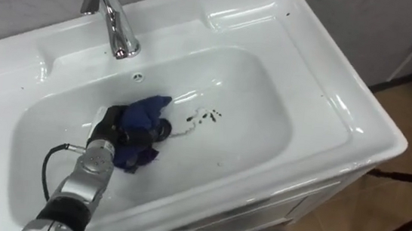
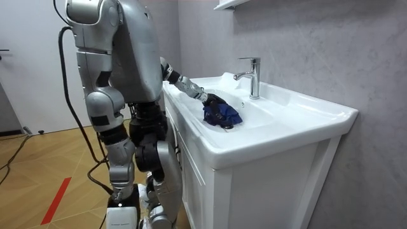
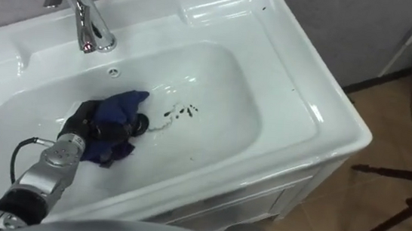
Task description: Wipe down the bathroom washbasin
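The robot stands right up against the white cupboard (image 2: 267, 184) that holds the wash basin (image 1: 328, 104). Its left arm reaches down into the bowl. The left hand (image 1: 117, 133) is in front of the shiny metal tap (image 1: 113, 15), a bit lower in the bowl. Its dark fingers are curled round a dark blue cloth (image 1: 150, 110) and hold it bunched up. The cloth lies on the bottom of the bowl, below the tap. Just past the cloth, on the side away from the hand, there are small dark marks (image 1: 206, 116) on the white. They may be dirt, but they are too small to tell. A little round hole (image 1: 138, 76) sits in the bowl wall right under the tap.
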Controlling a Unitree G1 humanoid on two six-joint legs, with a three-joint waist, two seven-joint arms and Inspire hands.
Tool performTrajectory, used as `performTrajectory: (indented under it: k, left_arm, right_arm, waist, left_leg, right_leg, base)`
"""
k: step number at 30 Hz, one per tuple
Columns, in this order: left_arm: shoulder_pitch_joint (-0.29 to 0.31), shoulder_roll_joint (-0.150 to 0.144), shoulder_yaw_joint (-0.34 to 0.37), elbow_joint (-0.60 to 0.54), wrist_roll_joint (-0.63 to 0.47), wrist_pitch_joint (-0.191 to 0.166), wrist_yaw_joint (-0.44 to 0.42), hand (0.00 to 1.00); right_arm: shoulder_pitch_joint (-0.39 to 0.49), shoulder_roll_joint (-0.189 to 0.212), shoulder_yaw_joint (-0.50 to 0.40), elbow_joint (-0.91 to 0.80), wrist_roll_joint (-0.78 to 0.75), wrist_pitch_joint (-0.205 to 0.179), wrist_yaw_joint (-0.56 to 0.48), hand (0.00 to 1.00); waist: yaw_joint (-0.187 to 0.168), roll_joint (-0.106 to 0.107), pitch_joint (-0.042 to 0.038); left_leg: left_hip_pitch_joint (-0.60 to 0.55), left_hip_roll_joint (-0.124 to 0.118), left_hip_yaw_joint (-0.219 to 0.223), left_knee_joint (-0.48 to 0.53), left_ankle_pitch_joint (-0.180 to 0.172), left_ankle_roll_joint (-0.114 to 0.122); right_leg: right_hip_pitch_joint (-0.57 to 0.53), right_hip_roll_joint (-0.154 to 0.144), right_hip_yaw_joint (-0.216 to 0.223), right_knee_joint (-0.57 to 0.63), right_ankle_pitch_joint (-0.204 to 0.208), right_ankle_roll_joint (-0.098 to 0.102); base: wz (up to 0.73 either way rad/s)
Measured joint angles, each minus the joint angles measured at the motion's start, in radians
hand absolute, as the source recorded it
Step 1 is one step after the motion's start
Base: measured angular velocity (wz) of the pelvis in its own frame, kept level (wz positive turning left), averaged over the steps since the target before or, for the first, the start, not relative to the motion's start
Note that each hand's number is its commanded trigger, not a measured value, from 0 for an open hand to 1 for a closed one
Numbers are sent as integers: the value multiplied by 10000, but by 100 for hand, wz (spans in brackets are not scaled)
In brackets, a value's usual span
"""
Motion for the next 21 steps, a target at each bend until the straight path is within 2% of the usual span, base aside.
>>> performTrajectory:
  k: [3,7,8,12,16,21]
  left_arm:
    - [-183,-55,-68,102,-5,23,178,100]
    - [-330,-69,-186,66,-325,-1,260,100]
    - [-428,-92,-251,60,-394,4,259,100]
    - [-1094,-256,-577,54,-791,4,247,100]
    - [-1390,-305,-568,33,-998,20,246,100]
    - [-1496,-286,-559,90,-1058,254,421,100]
  right_arm:
    - [20,-1,19,-96,68,20,-5,0]
    - [224,3,4,-164,241,95,-112,0]
    - [247,4,-4,-164,244,188,-113,0]
    - [280,35,-274,-248,333,218,-113,0]
    - [348,31,-301,-343,338,215,-122,0]
    - [495,41,-298,-520,345,216,-136,0]
  waist:
    - [-294,-26,19]
    - [-632,-34,24]
    - [-737,-37,26]
    - [-1193,-214,148]
    - [-1318,-233,165]
    - [-1325,-231,165]
  left_leg:
    - [-55,124,403,-12,-56,11]
    - [-28,162,677,-10,-133,12]
    - [-21,167,783,-20,-139,17]
    - [2,186,969,-37,-156,25]
    - [-19,188,1214,-36,-153,25]
    - [17,195,1517,-21,-168,49]
  right_leg:
    - [-170,96,348,12,69,11]
    - [-227,164,575,-3,148,31]
    - [-269,220,755,-8,176,54]
    - [-351,234,824,-39,228,57]
    - [-498,298,1042,-46,342,71]
    - [-546,346,1325,-46,462,124]
  base:
    - [-38]
    - [-25]
    - [-20]
    - [-14]
    - [-18]
    - [-16]
